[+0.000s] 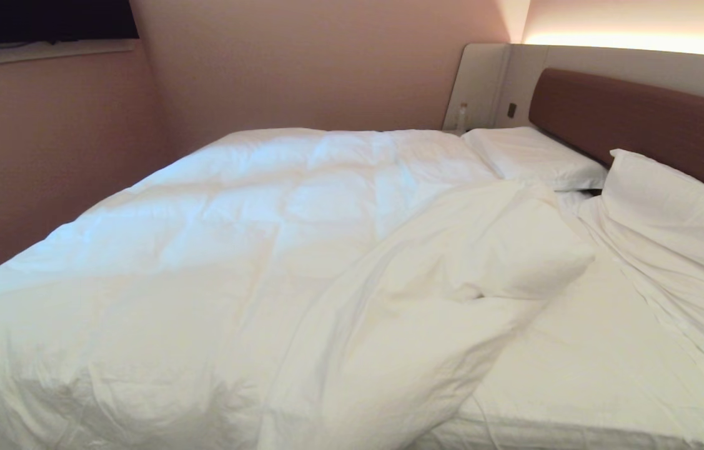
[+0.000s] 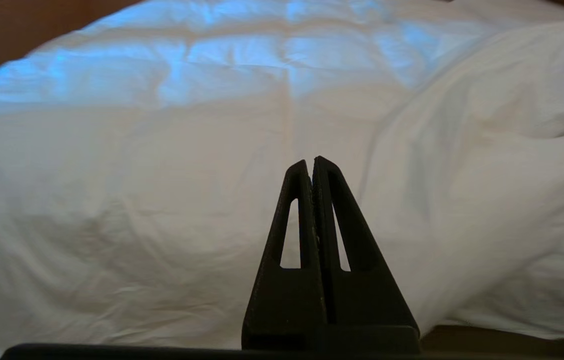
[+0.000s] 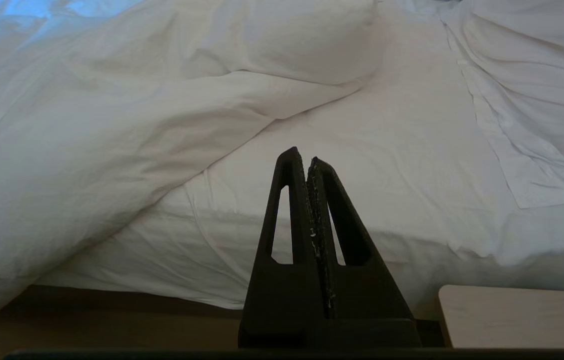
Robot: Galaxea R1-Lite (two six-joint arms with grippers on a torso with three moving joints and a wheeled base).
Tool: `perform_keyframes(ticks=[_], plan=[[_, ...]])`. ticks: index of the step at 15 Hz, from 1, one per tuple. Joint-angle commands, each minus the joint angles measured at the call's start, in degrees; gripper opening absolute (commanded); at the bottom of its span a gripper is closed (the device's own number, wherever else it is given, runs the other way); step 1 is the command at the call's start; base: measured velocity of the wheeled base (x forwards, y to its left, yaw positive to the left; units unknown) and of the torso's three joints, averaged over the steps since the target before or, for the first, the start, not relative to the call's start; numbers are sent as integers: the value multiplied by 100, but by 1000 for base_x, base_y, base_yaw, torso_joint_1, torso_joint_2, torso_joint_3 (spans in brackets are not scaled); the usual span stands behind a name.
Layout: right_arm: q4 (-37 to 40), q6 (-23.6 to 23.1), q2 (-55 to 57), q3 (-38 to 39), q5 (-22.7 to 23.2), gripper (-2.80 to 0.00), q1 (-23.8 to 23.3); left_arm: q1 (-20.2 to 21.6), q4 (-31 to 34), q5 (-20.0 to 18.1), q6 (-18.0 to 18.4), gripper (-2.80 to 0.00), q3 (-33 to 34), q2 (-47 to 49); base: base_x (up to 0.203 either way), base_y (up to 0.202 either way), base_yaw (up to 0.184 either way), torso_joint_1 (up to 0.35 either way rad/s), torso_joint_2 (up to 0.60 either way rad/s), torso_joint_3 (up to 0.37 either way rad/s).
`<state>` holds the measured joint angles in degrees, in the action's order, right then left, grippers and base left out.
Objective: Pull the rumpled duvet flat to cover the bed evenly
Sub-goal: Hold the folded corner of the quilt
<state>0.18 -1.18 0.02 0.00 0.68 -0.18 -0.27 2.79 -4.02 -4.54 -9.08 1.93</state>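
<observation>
We are seeing the duvet (image 1: 252, 250) lying over the left and far parts of the bed (image 1: 576, 375), its near-right corner folded back, baring the sheet (image 1: 583, 356). Neither arm is showing in the head view. The left gripper (image 2: 310, 165) and right gripper (image 3: 303, 159) are pressed closed, empty, short of the mattress edge. The bed's near edge is cut off.
</observation>
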Motion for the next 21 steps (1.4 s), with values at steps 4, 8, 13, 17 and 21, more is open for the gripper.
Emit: perform_keyframes(ticks=[4, 8, 13, 17, 21], plan=[[-7, -5, -2, 0, 2, -280, 1, -102, 79, -833, -1192, -280, -1155, 2257, 0, 0, 0, 0, 0, 0], [-1, -5, -2, 0, 2, -280, 1, -176, -886, -2071, -2001, -280, -1737, 5348, 0, 0, 0, 0, 0, 0], [-8, -5, -2, 0, 2, -280, 1, -288, -2469, -3497, -2718, -280, -3114, 9213, 0, 0, 0, 0, 0, 0], [-9, -5, -2, 0, 2, -280, 1, -585, -3038, -4995, -3908, -280, -4666, 10543, 0, 0, 0, 0, 0, 0], [-1, -5, -2, 0, 2, -280, 1, -838, -3099, -5223, -4427, -280, -5924, 11801, 0, 0, 0, 0, 0, 0]])
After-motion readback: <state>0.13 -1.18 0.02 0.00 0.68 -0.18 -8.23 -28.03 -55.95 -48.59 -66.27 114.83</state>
